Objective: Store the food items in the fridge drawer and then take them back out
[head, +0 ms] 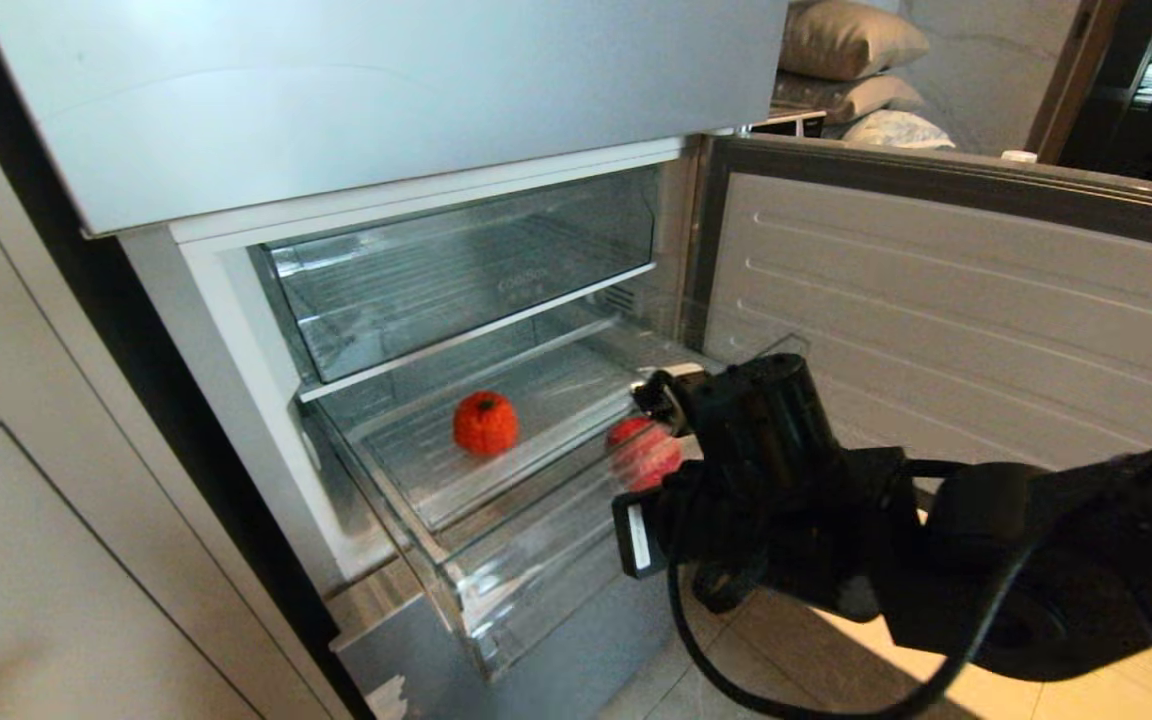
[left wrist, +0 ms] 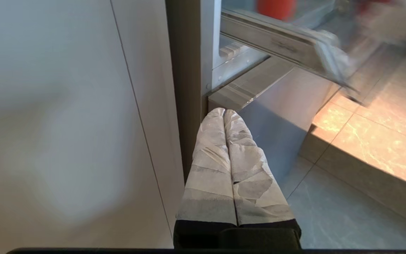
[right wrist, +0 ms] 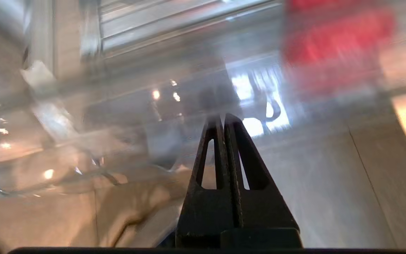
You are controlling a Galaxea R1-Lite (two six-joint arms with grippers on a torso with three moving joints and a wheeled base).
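Two red fruits (head: 485, 423) in the fridge drawer (head: 536, 560); right pincer (right wrist: 224, 118) closed, empty, outside its front wall.

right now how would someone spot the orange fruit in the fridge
Find the open fridge and its pulled-out clear drawer under the upper clear bin. The orange fruit sits alone mid-drawer on the ribbed floor. Unlike the redder fruit beside the black arm, it looks knitted, with a dark stem spot.
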